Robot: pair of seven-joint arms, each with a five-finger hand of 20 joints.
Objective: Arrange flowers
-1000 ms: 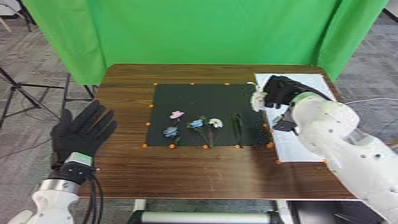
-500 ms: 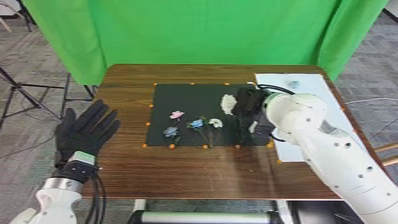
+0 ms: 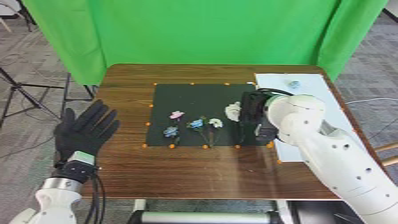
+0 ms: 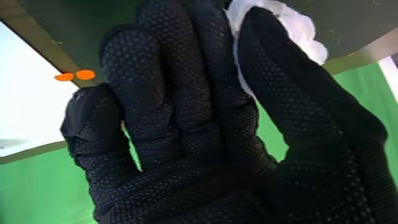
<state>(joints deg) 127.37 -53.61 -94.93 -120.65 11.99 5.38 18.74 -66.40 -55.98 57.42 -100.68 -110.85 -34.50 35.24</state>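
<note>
so i'd say we're at the placing step: the right hand (image 3: 252, 111) has the big white flower (image 4: 306, 37) pinched between thumb and fingers, over the right side of the dark mat (image 3: 204, 95). the pink flower (image 3: 177, 114), a blue flower (image 3: 197, 123) and the small white flower (image 3: 216, 122) are lying on the mat to its left. left hand (image 3: 84, 130) is just open, fingers straight, beside the table (image 3: 133, 175). next move imo is lining it up with that row, lowering it gently and letting go without dragging the petals or bumping the neighbours.
</note>
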